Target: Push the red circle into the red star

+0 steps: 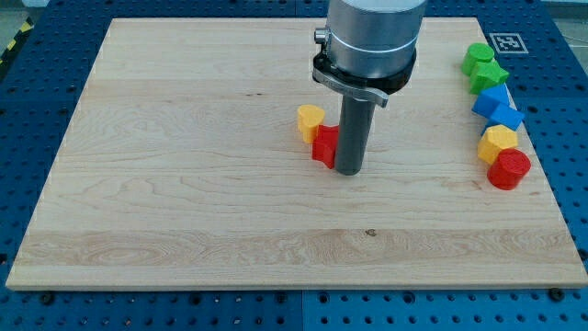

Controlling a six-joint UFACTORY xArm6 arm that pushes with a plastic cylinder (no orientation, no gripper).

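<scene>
The red circle (509,169) lies near the board's right edge, at the lower end of a column of blocks. The red star (322,145) lies near the board's middle, partly hidden by my rod. My tip (349,171) rests on the board, touching or almost touching the red star's right side. The tip is far to the left of the red circle.
A yellow block (310,120) touches the red star's upper left. Along the right edge, from top down: two green blocks (478,57) (491,75), two blue blocks (491,98) (506,117) and a yellow block (498,141) just above the red circle. The wooden board (184,184) sits on a blue perforated table.
</scene>
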